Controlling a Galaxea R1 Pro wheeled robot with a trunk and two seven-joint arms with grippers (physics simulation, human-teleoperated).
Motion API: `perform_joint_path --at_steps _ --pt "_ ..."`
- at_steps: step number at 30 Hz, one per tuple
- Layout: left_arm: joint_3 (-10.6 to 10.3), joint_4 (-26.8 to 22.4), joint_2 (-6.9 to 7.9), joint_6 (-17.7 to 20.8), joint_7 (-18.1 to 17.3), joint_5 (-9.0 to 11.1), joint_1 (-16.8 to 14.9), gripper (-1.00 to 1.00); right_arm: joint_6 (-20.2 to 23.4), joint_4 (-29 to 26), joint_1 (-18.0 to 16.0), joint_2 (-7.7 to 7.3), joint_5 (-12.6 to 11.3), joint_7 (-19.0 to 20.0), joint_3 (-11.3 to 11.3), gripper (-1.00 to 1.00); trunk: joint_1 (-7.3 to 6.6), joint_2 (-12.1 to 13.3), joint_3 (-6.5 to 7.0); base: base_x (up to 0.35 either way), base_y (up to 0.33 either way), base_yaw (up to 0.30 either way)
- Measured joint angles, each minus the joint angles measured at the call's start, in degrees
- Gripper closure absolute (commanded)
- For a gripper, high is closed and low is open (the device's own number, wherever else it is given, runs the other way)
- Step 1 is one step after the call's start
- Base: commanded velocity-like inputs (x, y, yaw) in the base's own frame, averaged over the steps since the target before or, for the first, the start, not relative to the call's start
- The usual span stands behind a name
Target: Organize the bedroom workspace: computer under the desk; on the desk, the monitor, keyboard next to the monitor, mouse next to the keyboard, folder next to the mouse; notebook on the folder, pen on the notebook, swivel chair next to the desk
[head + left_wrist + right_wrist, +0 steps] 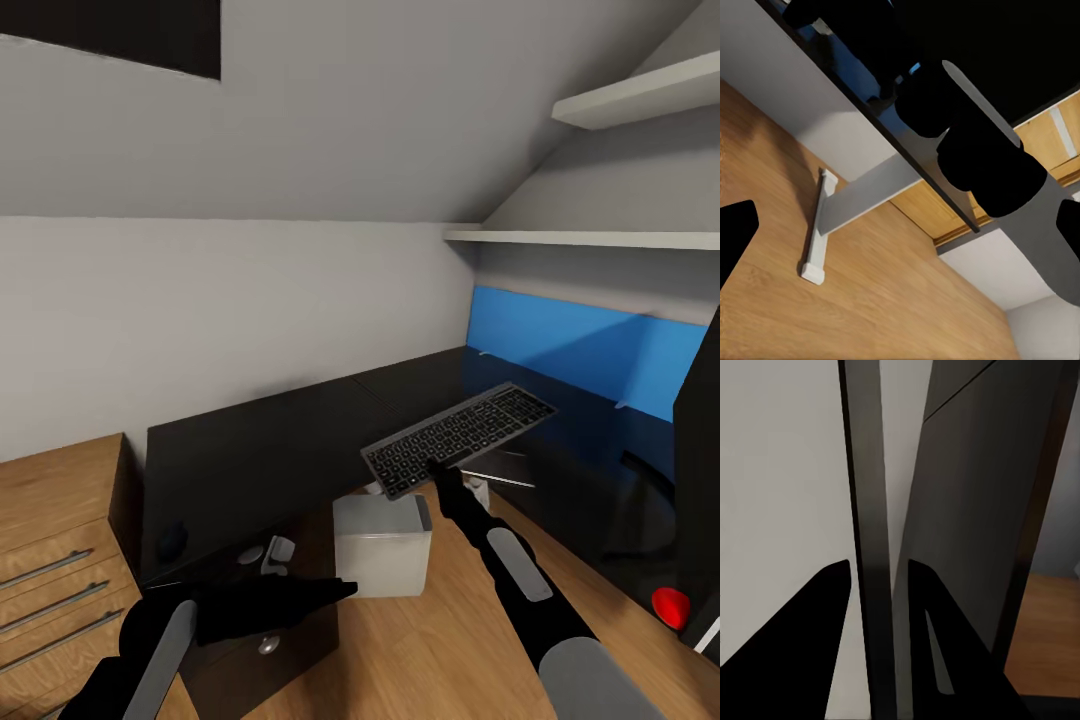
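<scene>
The right arm (pixel 520 580) fills the near foreground of the head view, reaching up and forward to the right gripper (pixel 440 472), whose jaws pinch the near edge of the keyboard (pixel 460 437). The right wrist view confirms it: the two dark fingers (pixel 802 645) sit on either side of the keyboard's (pixel 870 547) thin edge, closed against it. The keyboard hangs tilted in the air above the black counter (pixel 270 450), clear of its surface. Below it, on the wooden floor (pixel 430 650), stands the light-grey computer (pixel 382 545), just beside the counter's inner corner. At the right edge the monitor (pixel 700 430) rises as a dark slab with a red dot (pixel 670 605) low down. The left gripper (pixel 300 597) hovers low near the counter's drawer; its fingertips (pixel 731 236) at the frame's edges stand wide apart, holding nothing. A small dark mouse (pixel 172 540) lies on the counter's left end, near the wooden dresser (pixel 60 540).
</scene>
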Motion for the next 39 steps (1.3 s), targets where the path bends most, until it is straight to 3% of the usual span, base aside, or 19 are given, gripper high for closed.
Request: perform_joint_path --at_steps 8,10,14,39 --pt "-0.09 0.00 -0.16 -0.01 2.84 -0.03 0.00 -1.00 -0.34 -0.06 0.04 0.28 -0.26 0.02 0.19 1.00 0.00 0.00 0.03 0.000 0.000 0.020" --pt "-0.17 0.08 -0.23 -0.01 3.79 -0.03 0.00 -1.00 -0.65 -0.06 0.05 1.44 -0.23 0.03 0.20 1.00 0.00 0.00 0.14 0.000 0.000 0.080" --pt "-0.22 2.08 -0.26 -0.03 4.12 -0.15 0.01 -1.00 -0.76 -0.05 0.05 2.10 -0.23 0.03 0.15 1.00 0.00 0.00 0.34 0.000 0.000 0.063" --pt "-0.56 3.42 -0.35 -0.01 4.13 -0.20 0.01 -1.00 -0.79 -0.04 0.04 2.24 -0.27 -0.05 0.06 1.00 0.00 0.00 1.61 0.000 0.000 0.097"
